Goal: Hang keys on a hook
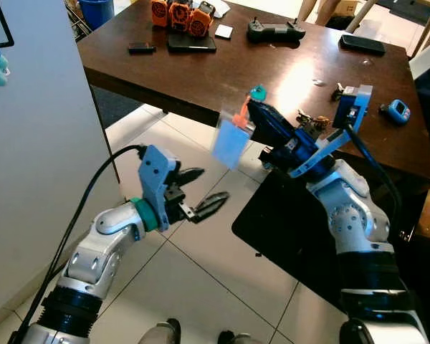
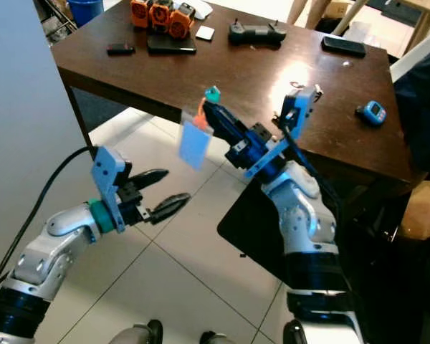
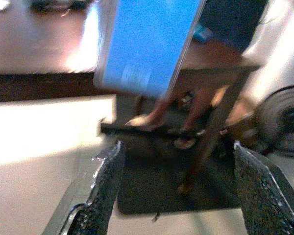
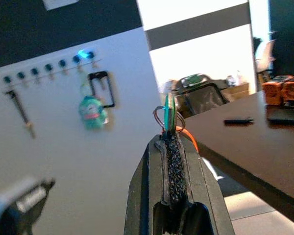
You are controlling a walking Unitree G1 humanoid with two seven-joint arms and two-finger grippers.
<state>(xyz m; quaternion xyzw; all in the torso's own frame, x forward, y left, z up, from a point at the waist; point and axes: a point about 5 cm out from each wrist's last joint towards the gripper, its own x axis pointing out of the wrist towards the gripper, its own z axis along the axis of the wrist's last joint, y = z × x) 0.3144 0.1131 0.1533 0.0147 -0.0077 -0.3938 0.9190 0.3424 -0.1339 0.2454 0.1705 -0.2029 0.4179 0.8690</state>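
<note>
- While a teal-headed key (image 4: 169,111) is pinched between its pressed-together fingers, the right gripper (image 1: 261,113) is held up before the edge of the dark wooden table (image 1: 272,64).
- An orange loop and a pale blue tag (image 1: 231,142) are hung from the key at 7 o'clock of the fingertips.
- The left gripper (image 1: 201,192), fingers spread and nothing gripped, is held over the tiled floor at 7 o'clock of the tag.
- A white board (image 4: 83,122) with a row of hooks (image 4: 49,67) is seen beyond the key in the right wrist view.

Probably a workshop: orange battery packs (image 1: 180,14) and controller (image 1: 275,30) on table (image 1: 272,79).
</note>
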